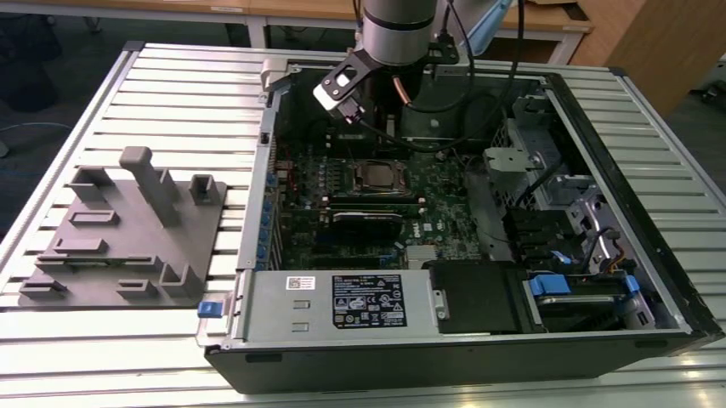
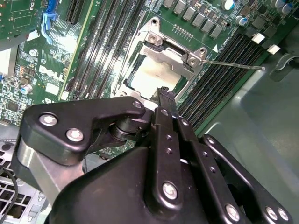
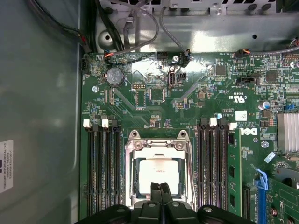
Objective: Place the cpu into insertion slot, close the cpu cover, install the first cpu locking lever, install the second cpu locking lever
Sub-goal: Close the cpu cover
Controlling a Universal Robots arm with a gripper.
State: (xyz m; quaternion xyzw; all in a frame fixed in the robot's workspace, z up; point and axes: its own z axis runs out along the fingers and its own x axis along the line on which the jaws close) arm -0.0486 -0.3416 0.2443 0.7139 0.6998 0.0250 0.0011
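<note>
So the claw (image 3: 160, 186) is pinched tight with nothing in it, tips hanging right over the cpu (image 3: 156, 170). Chip sits flat in the insertion slot (image 3: 130, 140) with the cpu cover (image 3: 159, 145) lying down around it. One locking lever (image 2: 233, 64) sticks out sideways, so I'd guess nothing's clamped yet; closed tips suit nudging a thin rod.

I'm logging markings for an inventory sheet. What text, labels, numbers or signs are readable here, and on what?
Black-and-white sticker on the silver housing: print too small to read.
Small white label on the same housing: too small to read.
White logo on the motherboard: a brand mark, left unquoted.
White sticker on the case wall: lines too small to make out.
</note>
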